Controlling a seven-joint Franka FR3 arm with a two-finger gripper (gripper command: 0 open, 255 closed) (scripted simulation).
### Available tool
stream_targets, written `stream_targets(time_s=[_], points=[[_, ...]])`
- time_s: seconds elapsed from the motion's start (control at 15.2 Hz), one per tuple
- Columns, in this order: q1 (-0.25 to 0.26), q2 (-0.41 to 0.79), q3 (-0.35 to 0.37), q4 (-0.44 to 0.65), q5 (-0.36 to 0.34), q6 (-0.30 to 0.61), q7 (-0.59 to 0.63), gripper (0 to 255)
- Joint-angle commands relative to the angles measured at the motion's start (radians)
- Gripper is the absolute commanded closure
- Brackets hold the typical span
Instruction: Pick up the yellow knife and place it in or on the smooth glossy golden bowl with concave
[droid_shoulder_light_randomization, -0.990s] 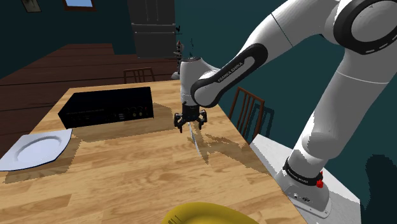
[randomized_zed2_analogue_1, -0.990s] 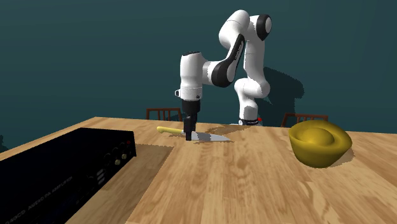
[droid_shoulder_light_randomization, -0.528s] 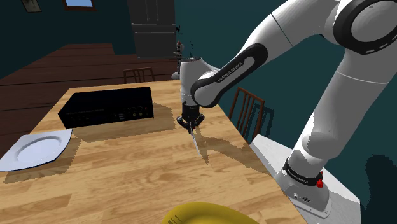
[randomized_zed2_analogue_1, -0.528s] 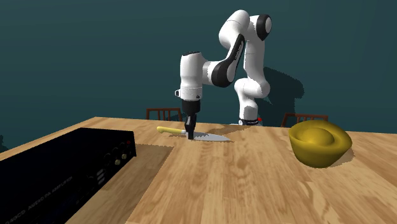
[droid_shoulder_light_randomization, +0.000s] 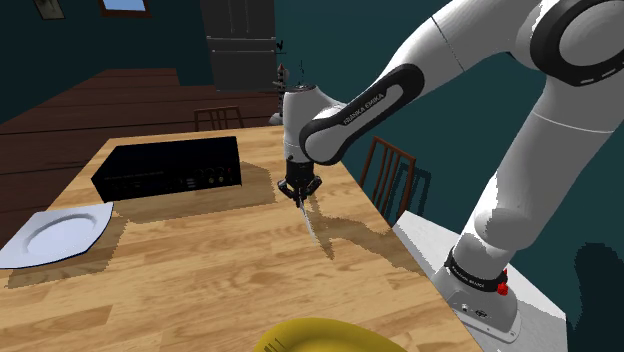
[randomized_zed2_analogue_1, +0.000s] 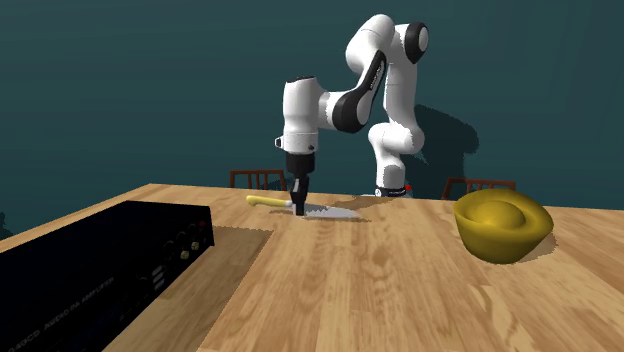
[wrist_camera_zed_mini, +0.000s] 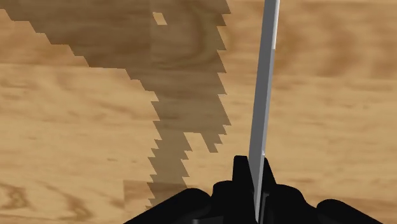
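I have the knife (wrist_camera_zed_mini: 263, 114) pinched in the gripper (randomized_zed2_analogue_1: 300, 206), low at the wooden table (randomized_zed2_analogue_1: 380, 290).
The fingers (wrist_camera_zed_mini: 240, 173) are closed tight where yellow handle meets grey blade, and the blade runs straight out from between them. The golden bowl (randomized_zed2_analogue_1: 503, 228) sits well apart.

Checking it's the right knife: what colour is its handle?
Yellow; the knife's handle shows best in the second exterior view.
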Motion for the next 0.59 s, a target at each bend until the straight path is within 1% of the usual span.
stream_targets(time_s=[0.0, 0.53], points=[[0.0, -0.018, -0.001, 0.011, 0.009, -0.027, -0.007, 255], [0.002, -0.084, -0.007, 0.06, 0.039, -0.139, -0.031, 255]])
